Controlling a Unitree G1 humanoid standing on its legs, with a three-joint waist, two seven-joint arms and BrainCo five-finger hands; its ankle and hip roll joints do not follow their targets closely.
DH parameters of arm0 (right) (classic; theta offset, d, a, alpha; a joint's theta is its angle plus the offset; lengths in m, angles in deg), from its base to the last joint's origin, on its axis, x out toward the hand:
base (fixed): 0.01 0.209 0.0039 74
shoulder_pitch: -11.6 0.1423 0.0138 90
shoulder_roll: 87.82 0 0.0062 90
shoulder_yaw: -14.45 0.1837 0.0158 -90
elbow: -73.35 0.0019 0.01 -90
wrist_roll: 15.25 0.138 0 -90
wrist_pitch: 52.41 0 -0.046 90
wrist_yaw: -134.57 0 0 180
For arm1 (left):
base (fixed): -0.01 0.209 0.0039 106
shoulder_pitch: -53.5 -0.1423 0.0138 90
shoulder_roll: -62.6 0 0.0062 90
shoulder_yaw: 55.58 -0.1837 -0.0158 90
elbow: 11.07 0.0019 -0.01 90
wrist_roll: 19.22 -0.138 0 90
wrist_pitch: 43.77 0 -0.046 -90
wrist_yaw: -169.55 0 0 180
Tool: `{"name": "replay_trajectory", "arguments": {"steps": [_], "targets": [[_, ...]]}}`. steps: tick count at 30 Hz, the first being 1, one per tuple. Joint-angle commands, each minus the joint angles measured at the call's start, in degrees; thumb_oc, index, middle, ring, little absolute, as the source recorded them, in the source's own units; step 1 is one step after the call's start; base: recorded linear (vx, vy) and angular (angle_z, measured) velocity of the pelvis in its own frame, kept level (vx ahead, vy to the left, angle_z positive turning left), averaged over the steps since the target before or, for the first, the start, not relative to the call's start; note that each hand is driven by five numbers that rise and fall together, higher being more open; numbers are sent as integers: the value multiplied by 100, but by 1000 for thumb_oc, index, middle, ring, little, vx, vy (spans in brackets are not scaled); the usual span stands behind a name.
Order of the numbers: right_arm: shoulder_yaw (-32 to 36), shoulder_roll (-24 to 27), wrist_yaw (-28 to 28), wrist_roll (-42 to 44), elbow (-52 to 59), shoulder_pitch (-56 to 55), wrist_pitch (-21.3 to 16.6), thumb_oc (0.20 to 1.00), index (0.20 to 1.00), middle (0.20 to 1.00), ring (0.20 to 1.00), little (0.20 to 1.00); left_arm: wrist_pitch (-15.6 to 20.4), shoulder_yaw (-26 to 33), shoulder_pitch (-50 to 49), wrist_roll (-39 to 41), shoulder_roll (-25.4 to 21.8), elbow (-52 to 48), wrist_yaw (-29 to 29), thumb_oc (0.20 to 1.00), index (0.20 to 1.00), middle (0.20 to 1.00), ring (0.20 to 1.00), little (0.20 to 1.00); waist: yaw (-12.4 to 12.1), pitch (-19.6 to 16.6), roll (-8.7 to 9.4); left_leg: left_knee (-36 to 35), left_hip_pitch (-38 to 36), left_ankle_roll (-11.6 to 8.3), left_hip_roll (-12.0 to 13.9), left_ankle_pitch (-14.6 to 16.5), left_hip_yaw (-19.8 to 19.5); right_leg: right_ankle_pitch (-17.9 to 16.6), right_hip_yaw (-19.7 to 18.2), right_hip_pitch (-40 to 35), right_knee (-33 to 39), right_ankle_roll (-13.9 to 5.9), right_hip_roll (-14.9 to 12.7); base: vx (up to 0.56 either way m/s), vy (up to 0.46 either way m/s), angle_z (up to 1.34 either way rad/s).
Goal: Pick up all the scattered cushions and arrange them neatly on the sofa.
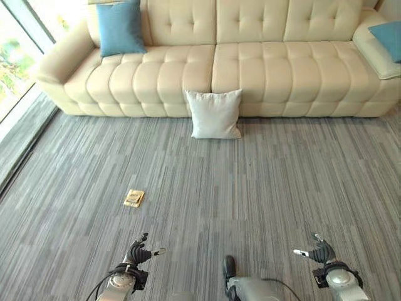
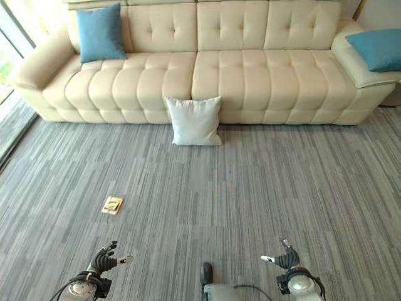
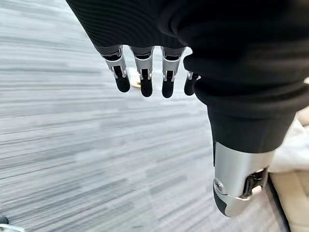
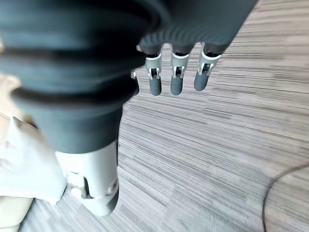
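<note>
A white cushion (image 1: 215,113) stands on the grey carpet, leaning against the front of the cream sofa (image 1: 250,75) near its middle. One blue cushion (image 1: 121,27) rests upright against the sofa's back at the left end. Another blue cushion (image 2: 377,49) lies on the sofa's right armrest. My left hand (image 1: 138,253) hangs low at the bottom left, fingers (image 3: 145,82) straight and holding nothing. At the bottom right my right hand (image 1: 321,251) is likewise open, its fingers (image 4: 176,79) relaxed over bare carpet. Both hands are far from the cushions.
A small tan flat object (image 1: 134,198) lies on the carpet left of centre, between me and the sofa. A window wall (image 1: 19,56) runs along the left side. Open carpet stretches from my hands to the sofa.
</note>
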State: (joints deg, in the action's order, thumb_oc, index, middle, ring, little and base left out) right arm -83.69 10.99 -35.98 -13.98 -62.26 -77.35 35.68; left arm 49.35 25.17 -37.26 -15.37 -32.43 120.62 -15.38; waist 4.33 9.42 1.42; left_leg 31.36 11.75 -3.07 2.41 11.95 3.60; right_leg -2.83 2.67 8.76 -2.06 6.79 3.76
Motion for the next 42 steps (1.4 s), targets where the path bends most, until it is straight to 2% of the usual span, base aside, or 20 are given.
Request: {"name": "replay_trajectory", "arguments": {"steps": [1,4,8,11,13,17,18,20,22,23,24,25,28,30,32,33,36,39,41,42], "targets": [[230,328,135,157,160,-164,-67,1000,1000,1000,1000,1000,143,-24,98,-59,-208,-93,-26,1000,1000,1000,1000,1000,13,163,23,-1516,-10,197,-141,-569,362,827,-120,-380,-326,-871,-468,326,-25,-25],[238,339,197,79,102,-172,-44,1000,1000,1000,1000,1000,114,5,25,-114,-229,-88,-56,1000,1000,1000,1000,1000,-158,155,-44,-2516,410,-14,-61,-1437,367,959,-247,-911,-67,-910,-351,382,5,-41],[235,303,213,-44,102,-196,-6,1000,1000,1000,1000,1000,76,81,-86,-63,-204,-138,-62,1000,1000,1000,1000,1000,-338,86,-44,-3228,798,-90,39,-1749,471,1203,-537,-1555,33,-989,-368,486,83,-37],[209,278,110,-250,193,-223,57,1000,1000,1000,1000,1000,40,170,-224,-143,-243,-190,-76,1000,1000,1000,1000,1000,-532,-61,-3,-3059,830,-78,118,-2101,464,1355,-824,-2112,35,-1114,-561,688,256,-53],[210,185,68,-285,246,-231,65,1000,1000,1000,1000,1000,22,147,-197,-200,-246,-102,-95,1000,1000,1000,1000,1000,-536,-147,135,-2540,934,1,15,-1982,549,1141,-828,-2109,-186,-1235,-837,467,197,-61],[142,53,33,-281,329,-245,31,1000,1000,1000,1000,1000,32,160,-110,-153,-310,-159,-91,1000,1000,1000,1000,1000,-541,-229,353,-2250,725,247,-219,-1425,705,32,-1000,-1630,-1142,-1492,-1150,358,176,-24],[114,32,22,-294,344,-184,45,1000,1000,1000,1000,1000,28,193,-92,-108,-321,-197,-97,1000,1000,1000,1000,1000,-547,-192,361,-2200,653,333,-257,-1286,735,-267,-1018,-1477,-1456,-1512,-1201,201,125,-19],[48,10,34,-304,345,-89,45,1000,1000,1000,1000,1000,36,223,-61,-66,-342,-224,-120,1000,1000,1000,1000,1000,-565,-156,335,-2208,564,404,-239,-1199,769,-522,-1046,-1243,-1789,-1503,-1220,167,123,8],[-41,-47,31,-327,416,23,45,1000,1000,1000,1000,1000,43,241,-32,-21,-386,-297,-167,1000,1000,1000,1000,1000,-570,-67,292,-2231,325,502,-243,-1011,827,-656,-866,-857,-2132,-1442,-1327,244,167,-9],[-78,-43,31,-328,430,58,45,1000,1000,1000,1000,1000,50,225,-23,6,-377,-330,-177,1000,1000,1000,1000,1000,-532,-47,232,-2327,126,532,-246,-962,796,-519,-790,-529,-2242,-1345,-1185,399,213,-50],[-113,-33,24,-301,478,58,36,1000,1000,1000,1000,1000,63,198,23,32,-357,-317,-191,1000,1000,1000,1000,1000,-394,22,142,-2527,-259,556,-320,-855,657,95,-606,-118,-2259,-1296,-812,456,193,-53],[-127,-11,35,-281,477,83,30,1000,1000,1000,1000,1000,68,187,52,45,-337,-296,-200,1000,1000,1000,1000,1000,-322,67,85,-2644,-462,555,-327,-805,587,476,-426,105,-2159,-1277,-644,439,146,-24],[-188,10,76,-233,419,143,44,1000,1000,1000,1000,1000,52,101,134,40,-278,-193,-216,1000,1000,1000,1000,1000,-115,178,55,-2915,-1008,512,-456,-677,446,578,-39,648,-1485,-1271,-257,332,15,35],[-189,44,110,-237,387,57,64,1000,1000,1000,1000,1000,12,72,158,-46,-258,-135,-239,1000,1000,1000,1000,1000,-12,158,108,-2949,-1283,495,-621,-526,306,482,-70,659,-920,-1302,-118,391,-60,50],[-122,44,82,-194,375,-16,61,1000,1000,1000,1000,1000,37,65,145,-98,-239,-142,-213,1000,1000,1000,1000,1000,37,176,90,-2924,-1402,440,-615,-481,211,493,-63,470,-786,-1304,-138,278,-78,70],[-72,36,61,-145,337,-121,58,1000,1000,1000,1000,1000,60,12,84,-120,-159,-135,-148,1000,1000,1000,1000,1000,27,91,94,-2762,-1424,324,-616,-469,196,520,-163,187,-590,-1145,-145,283,-122,96],[36,89,88,-67,290,-151,29,1000,1000,1000,1000,1000,66,-18,72,-90,-122,-153,-64,1000,1000,1000,1000,1000,18,83,120,-1727,-1050,45,-454,-759,373,514,-27,-138,-440,-1009,-307,225,-134,83],[92,165,88,-7,240,-151,40,1000,1000,1000,1000,1000,45,-2,51,-69,-86,-101,-41,1000,1000,1000,1000,1000,-1,88,155,-1114,-696,57,-229,-732,671,663,8,-389,-390,-904,-406,161,-59,33],[113,173,96,10,179,-162,52,1000,1000,1000,1000,1000,41,-7,46,-66,-59,-34,-47,1000,1000,1000,1000,1000,-13,86,165,-1111,-579,91,-127,-699,791,733,24,-472,-380,-891,-458,146,31,-1],[150,207,120,-3,153,-197,48,1000,1000,1000,1000,1000,23,-32,34,-103,-61,-2,-57,1000,1000,1000,1000,1000,-61,70,175,-1450,-408,164,-45,-603,801,828,-8,-578,-379,-904,-502,234,75,-5]]}}
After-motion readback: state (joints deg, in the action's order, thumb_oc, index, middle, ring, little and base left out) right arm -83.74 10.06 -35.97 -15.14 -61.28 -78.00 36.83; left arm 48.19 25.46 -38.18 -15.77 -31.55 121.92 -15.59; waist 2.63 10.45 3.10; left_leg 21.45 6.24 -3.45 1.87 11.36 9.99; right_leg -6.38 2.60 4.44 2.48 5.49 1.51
